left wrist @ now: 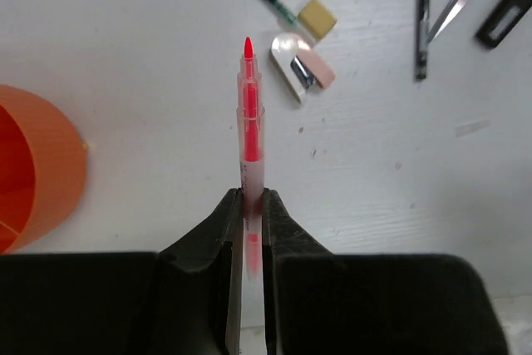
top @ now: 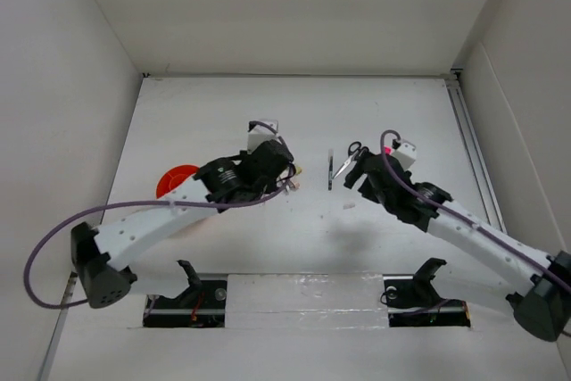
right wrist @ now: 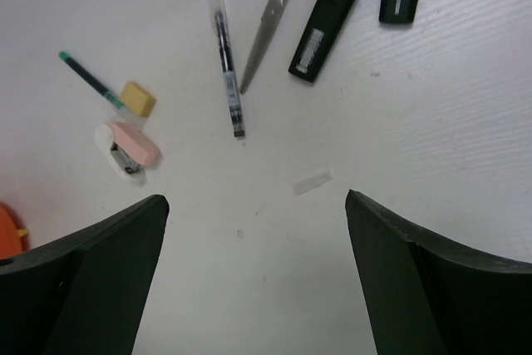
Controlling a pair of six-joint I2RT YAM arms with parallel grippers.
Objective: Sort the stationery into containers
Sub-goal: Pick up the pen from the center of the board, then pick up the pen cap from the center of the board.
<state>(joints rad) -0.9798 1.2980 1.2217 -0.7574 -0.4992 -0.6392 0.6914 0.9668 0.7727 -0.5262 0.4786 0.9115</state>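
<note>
The stationery (right wrist: 226,72) is mostly lying loose: your left jaws are pinching the red pen (left wrist: 248,114), with the orange cup (left wrist: 41,164) sitting at its nine o'clock, while your right jaws are hanging spread wide and empty. Scissors (right wrist: 278,6), a blue highlighter (right wrist: 332,14), a thin green pen (right wrist: 91,81) and a yellow eraser (right wrist: 137,99) are lying from ten to one o'clock of them, so nearly all the sorting is waiting. You are working on a white, faintly speckled counter (top: 268,247) boxed in by plain white walls (top: 53,86).

Two white arms, black joints.
Left arm (top: 147,225) and right arm (top: 486,243) each trail a purple cable (top: 27,272); left gripper (left wrist: 249,205) and right gripper (right wrist: 256,199) are matte black.
</note>
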